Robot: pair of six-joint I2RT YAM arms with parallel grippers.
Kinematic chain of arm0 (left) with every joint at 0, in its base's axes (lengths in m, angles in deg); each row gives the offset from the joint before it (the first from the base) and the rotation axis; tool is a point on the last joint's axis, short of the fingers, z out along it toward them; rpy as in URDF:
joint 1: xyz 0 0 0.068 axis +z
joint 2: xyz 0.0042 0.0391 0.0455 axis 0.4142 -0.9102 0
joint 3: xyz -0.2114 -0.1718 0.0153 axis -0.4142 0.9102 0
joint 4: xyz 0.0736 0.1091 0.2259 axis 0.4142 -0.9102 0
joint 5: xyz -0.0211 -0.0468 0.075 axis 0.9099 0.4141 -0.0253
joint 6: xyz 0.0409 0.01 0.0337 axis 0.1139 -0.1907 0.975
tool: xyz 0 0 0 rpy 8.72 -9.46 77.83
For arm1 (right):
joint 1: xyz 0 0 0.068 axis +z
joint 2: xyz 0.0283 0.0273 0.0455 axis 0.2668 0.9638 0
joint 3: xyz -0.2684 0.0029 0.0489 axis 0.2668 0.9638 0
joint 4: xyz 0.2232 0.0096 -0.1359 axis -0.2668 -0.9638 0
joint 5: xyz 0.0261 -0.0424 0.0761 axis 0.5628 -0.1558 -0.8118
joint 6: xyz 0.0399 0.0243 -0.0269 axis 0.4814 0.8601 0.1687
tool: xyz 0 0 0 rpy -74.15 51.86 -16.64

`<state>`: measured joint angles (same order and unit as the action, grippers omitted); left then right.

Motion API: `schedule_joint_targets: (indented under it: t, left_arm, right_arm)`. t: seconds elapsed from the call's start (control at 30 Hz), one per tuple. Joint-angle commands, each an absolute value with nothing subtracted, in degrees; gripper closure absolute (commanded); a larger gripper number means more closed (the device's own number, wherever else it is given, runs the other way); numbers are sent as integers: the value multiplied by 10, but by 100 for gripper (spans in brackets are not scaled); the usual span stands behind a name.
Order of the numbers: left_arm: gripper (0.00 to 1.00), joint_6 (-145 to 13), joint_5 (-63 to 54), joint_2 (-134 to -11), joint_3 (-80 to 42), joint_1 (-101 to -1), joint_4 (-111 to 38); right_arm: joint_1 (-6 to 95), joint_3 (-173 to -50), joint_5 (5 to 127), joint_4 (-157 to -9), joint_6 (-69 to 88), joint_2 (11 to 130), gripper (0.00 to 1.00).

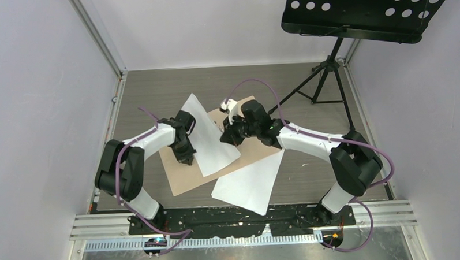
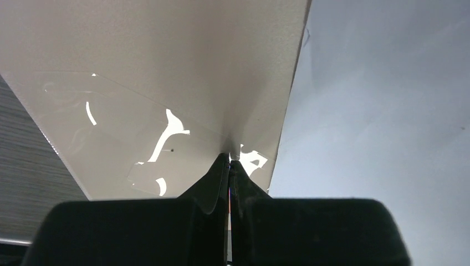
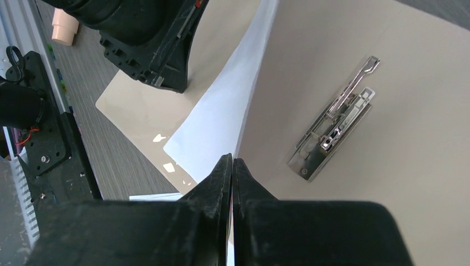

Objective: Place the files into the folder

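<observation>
The tan folder lies open on the table, a metal clip on its right leaf. One white file slants across it. My right gripper is shut on that file's right edge and holds it up off the folder, jaws together. My left gripper is shut. Its tips touch the folder's left leaf, beside the file's left edge. A second white file lies flat at the folder's near right edge.
A black music stand on a tripod stands at the back right. Metal rails and walls bound the grey table on all sides. The arms' black bases sit at the near edge.
</observation>
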<state>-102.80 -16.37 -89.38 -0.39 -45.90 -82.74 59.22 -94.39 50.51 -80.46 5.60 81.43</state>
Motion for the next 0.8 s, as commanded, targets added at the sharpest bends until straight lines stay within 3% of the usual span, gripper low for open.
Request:
schedule_joint_targets:
  t: [0.0,0.37,0.4,0.57,0.67,0.77]
  left_arm:
    - [100,-999,-149,-864,-26,-460,-799]
    - [100,-941,-137,-829,-15,-391,-818]
    - [96,-942,-138,-823,-13,-377,-821]
    - [42,-985,-164,-770,27,-307,-814]
    - [31,-1003,-137,-757,60,-256,-803]
    - [14,-1009,-62,-740,123,-200,-751]
  right_arm:
    - [579,-986,512,-797,35,810,95]
    - [524,-1027,571,-883,-42,813,95]
    - [524,-1032,570,-887,-45,813,94]
    - [523,-1040,547,-871,-37,815,94]
    - [524,-1044,521,-861,-30,828,94]
    - [524,-1019,499,-829,-11,831,94]
